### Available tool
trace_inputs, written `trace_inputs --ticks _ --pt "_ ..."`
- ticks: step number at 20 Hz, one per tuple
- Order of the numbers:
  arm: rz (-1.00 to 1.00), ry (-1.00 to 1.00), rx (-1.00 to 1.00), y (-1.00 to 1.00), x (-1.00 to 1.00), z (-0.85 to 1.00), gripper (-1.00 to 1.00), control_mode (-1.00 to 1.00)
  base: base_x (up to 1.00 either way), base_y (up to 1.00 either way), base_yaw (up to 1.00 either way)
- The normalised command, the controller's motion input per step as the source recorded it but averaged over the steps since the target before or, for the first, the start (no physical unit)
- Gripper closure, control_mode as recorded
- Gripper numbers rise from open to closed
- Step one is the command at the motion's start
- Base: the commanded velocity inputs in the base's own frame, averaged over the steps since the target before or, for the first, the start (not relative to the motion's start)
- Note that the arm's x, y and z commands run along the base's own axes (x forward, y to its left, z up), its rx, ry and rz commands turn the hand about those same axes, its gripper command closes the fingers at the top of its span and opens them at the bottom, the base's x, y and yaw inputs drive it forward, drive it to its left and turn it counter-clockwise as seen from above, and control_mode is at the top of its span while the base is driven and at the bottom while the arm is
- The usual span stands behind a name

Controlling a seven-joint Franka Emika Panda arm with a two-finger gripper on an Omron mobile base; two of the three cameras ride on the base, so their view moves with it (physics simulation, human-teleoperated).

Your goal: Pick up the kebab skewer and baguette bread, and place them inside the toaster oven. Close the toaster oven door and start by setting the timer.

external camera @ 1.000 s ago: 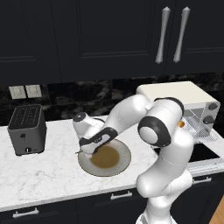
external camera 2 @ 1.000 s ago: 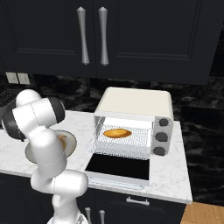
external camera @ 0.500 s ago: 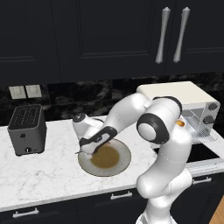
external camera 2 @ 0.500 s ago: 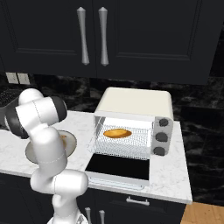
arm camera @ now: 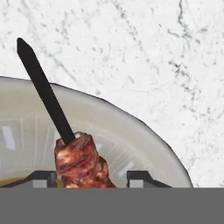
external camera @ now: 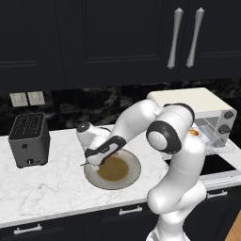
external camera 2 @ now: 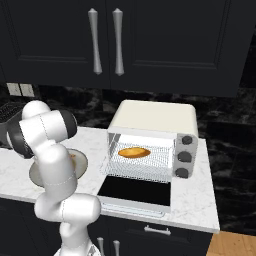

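toaster [external camera: 29, 139]: stands at left | gripper [external camera: 94, 162]: at plate [external camera: 134, 175] rim, centre-left; jaws now narrower than a moment ago, either side of kebab skewer [arm camera: 65, 135], contact not clear | baguette bread [external camera 2: 133, 152]: already on rack of toaster oven [external camera 2: 152, 116], right | toaster oven door [external camera 2: 135, 192]: open | judgement: grasp beginning, lift comes next
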Motion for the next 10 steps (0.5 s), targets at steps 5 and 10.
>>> trace_inputs --ticks 5,10 --pt "0.0 -0.01 0.01 0.0 -0.11 -0.34 1.0 -1.0 0.0 0.0 0.0" --pt "0.0 -0.03 0.0 0.0 -0.06 -0.49 1.0 -1.0 0.0 0.0 0.0"
